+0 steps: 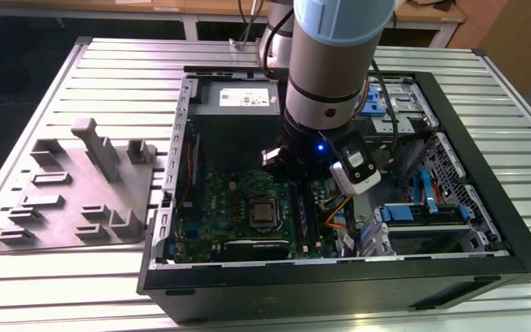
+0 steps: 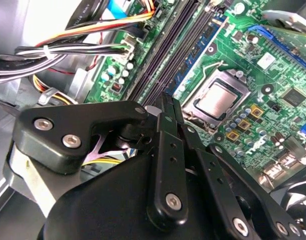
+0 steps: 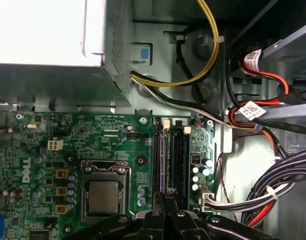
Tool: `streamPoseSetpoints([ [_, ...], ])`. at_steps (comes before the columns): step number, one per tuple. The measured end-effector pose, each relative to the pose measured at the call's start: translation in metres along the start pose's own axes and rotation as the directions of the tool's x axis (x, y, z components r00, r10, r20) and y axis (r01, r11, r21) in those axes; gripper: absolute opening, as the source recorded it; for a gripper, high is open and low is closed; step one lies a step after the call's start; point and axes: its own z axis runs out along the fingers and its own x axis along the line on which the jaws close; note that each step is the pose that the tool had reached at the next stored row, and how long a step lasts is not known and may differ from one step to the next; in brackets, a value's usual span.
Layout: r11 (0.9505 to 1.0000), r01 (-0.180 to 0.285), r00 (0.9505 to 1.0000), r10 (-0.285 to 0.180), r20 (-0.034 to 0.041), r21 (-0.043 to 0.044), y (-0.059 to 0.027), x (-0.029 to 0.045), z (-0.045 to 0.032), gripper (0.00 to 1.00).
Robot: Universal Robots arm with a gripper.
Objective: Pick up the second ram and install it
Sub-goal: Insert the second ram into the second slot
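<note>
My gripper [image 2: 167, 102] [image 3: 167, 199] hangs low inside the open computer case [image 1: 524, 242], over the long memory slots [image 3: 158, 160] beside the processor [image 3: 103, 196] [image 2: 216, 100]. Its two black fingers [image 2: 163, 150] are pressed together, shut. No ram stick shows between the fingertips. In the exterior view the gripper [image 1: 295, 176] is just above the green motherboard [image 1: 219, 207].
Bundles of black, yellow, red and orange cables [image 3: 278, 185] [image 2: 67, 50] lie close beside the slots. The silver power supply [image 3: 52, 40] stands at the board's far end, drive bays with blue clips [image 1: 422, 207] on the exterior view's right. A grey parts fixture [image 1: 81, 187] sits on the slatted table.
</note>
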Motion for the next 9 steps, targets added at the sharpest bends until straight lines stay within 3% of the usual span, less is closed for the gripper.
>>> streamPoseSetpoints([
  [9,1.0,0.0,1.0,0.0,0.0,-0.0009,-0.002,-0.0001,0.0068,0.11],
])
